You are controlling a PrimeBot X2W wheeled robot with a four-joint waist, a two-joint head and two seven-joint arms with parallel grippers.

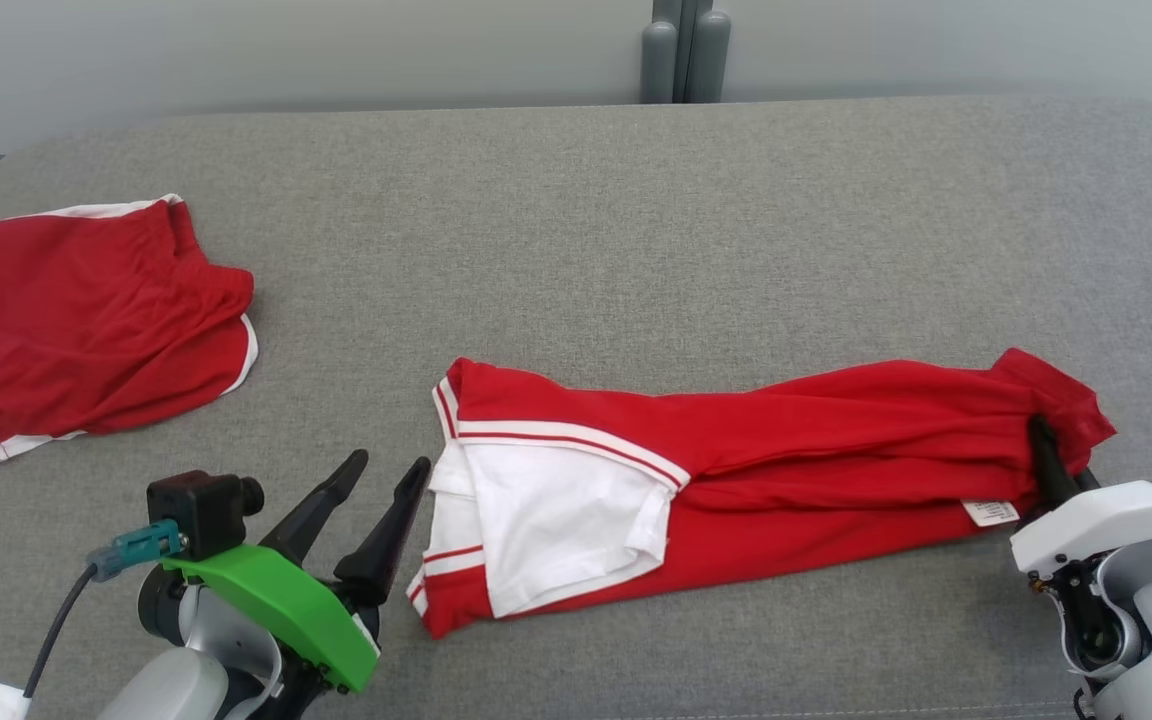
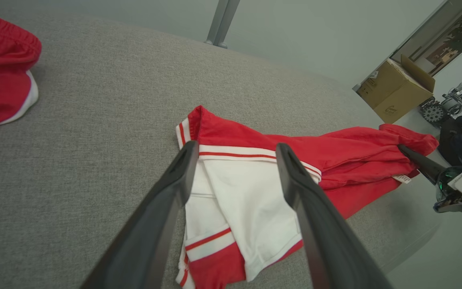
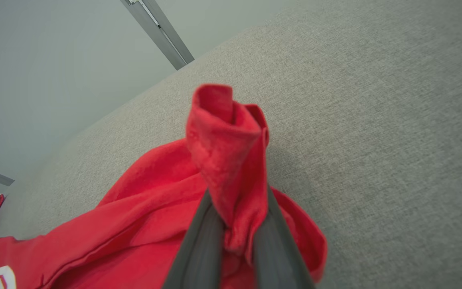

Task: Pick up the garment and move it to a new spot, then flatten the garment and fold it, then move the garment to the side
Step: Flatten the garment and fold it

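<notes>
— How are the arms posed?
— The left gripper [image 1: 391, 463] is held low, its fingers spread wide and empty. The right gripper [image 3: 237, 237] is clamped on the right end of the garment [image 1: 786, 440].
— Where is the garment laid?
— It is stretched across the grey table [image 1: 576, 220], with its white-trimmed end just beside the left fingertips.

Grey fabric-covered table [image 1: 636, 200]: red-and-white garment [image 1: 786, 440] lies bunched lengthwise near front edge, red shorts [image 1: 86, 320] with white trim at left edge.
</notes>
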